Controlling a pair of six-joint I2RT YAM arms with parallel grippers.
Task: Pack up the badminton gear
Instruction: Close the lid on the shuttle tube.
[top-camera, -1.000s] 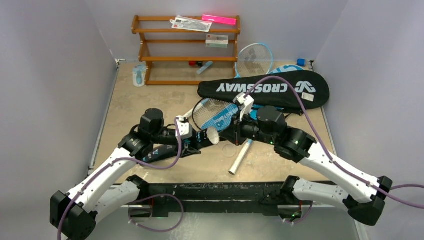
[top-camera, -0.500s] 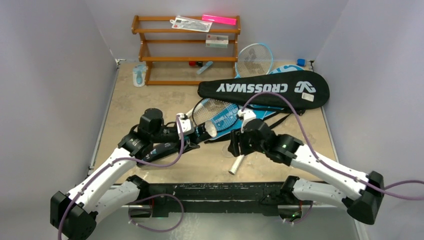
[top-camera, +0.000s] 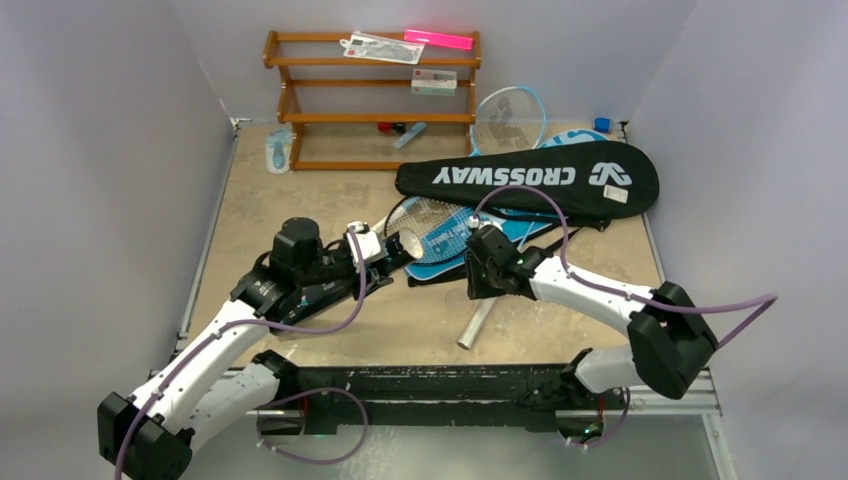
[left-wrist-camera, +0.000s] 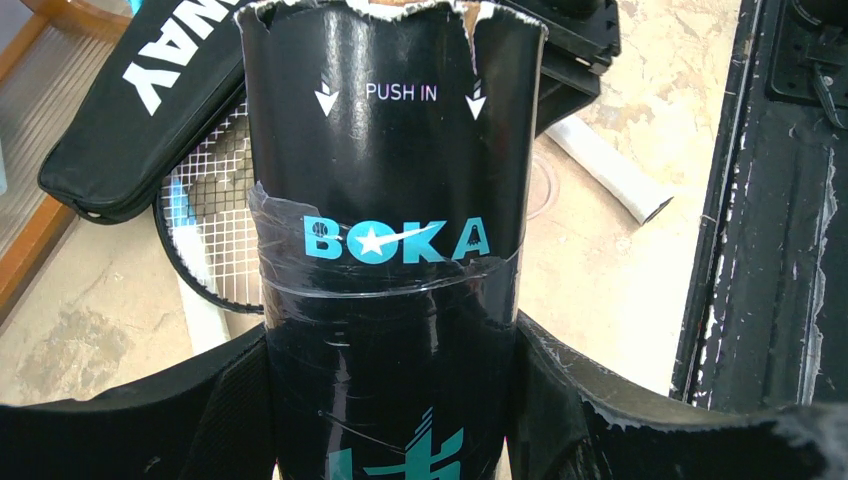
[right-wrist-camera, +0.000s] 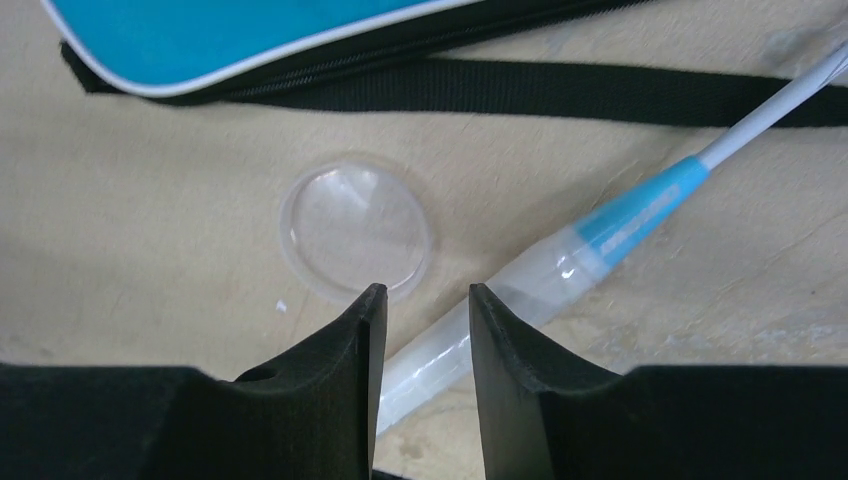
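My left gripper (top-camera: 368, 262) is shut on the long black "BOKA" tube (left-wrist-camera: 390, 230) and holds it above the table, its open end (top-camera: 408, 243) pointing towards the rackets. My right gripper (right-wrist-camera: 428, 300) points down, slightly open and empty, just above a clear round lid (right-wrist-camera: 355, 228) and a white racket handle (right-wrist-camera: 530, 290). The black "CROSSWAY" cover (top-camera: 530, 177) lies at the back right. The black racket head (top-camera: 425, 222) rests on the blue cover (top-camera: 450, 240). The light-blue racket (top-camera: 508, 118) leans behind them. No shuttlecock shows.
The brown wooden rack (top-camera: 370, 95) stands at the back with a pink bar (top-camera: 438, 39) and clear packets on it. A light-blue packet (top-camera: 279, 150) lies left of the rack. A black strap (right-wrist-camera: 500, 90) of the blue cover runs across the table near my right gripper.
My right arm has come down low and turned its gripper down towards the table by the lid. My left gripper has shifted the tube a little farther back.
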